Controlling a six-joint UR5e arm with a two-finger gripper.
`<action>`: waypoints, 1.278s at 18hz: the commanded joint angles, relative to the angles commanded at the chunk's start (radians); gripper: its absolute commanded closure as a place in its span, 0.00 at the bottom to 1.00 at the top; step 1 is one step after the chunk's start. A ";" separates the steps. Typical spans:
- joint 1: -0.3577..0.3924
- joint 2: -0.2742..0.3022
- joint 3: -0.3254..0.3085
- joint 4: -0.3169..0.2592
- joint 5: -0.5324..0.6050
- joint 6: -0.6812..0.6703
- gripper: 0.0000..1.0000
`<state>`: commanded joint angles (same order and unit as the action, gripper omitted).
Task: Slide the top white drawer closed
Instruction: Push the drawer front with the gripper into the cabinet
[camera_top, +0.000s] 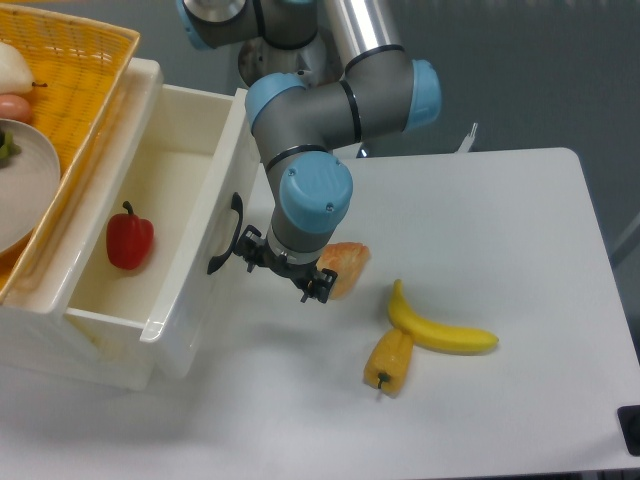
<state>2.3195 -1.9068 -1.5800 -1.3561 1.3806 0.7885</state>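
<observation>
The top white drawer (190, 270) is a glossy white box pulled partway out toward the right, with a curved black handle (225, 235) on its front panel. A red bell pepper (129, 239) lies inside it. My gripper (283, 273) hangs from the grey and blue arm just right of the front panel, close against the handle. Its black fingers point down and are spread wide open, with nothing between them.
A yellow wicker basket (85, 60) with a plate and produce sits above the drawer at the left. On the white table (500, 230) lie an orange-pink piece of food (345, 265), a banana (440, 330) and a yellow pepper (388, 362).
</observation>
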 joint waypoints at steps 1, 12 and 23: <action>-0.003 0.000 0.000 -0.002 0.000 0.000 0.00; -0.032 0.009 -0.006 0.000 0.000 0.002 0.00; -0.084 0.011 -0.005 0.002 0.002 0.002 0.00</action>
<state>2.2351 -1.8960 -1.5846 -1.3545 1.3821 0.7900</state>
